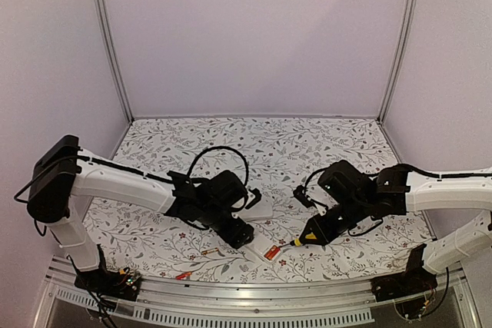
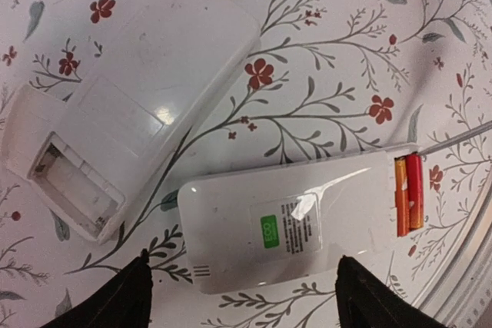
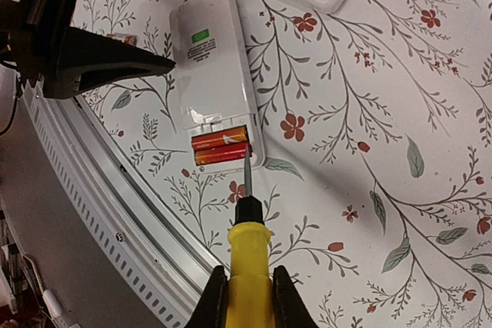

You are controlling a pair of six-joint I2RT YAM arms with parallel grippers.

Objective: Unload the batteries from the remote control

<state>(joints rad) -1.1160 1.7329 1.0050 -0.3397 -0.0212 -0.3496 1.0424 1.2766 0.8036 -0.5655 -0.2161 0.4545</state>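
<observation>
Floral table (image 1: 323,144), left end effector (image 2: 242,291) released, right (image 3: 247,291) grasping screwdriver (image 3: 248,245), wrist views reveal batteries (image 3: 221,146)

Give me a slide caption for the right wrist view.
Right gripper holds a yellow screwdriver, tip at two batteries in a white remote.

Two remotes lie near the front edge of the table (image 1: 346,144), between the arms. The near remote (image 2: 292,228) holds two batteries (image 2: 409,193) side by side in its right end. The far remote (image 2: 131,90) lies just behind it, not touching. The left gripper (image 2: 242,263) hangs over the near remote's left end. From the right, the screwdriver (image 3: 247,266) in the right gripper (image 3: 247,301) points at the battery end, its tip at the remote's edge. A loose battery (image 1: 207,252) lies on the table further left.
</observation>
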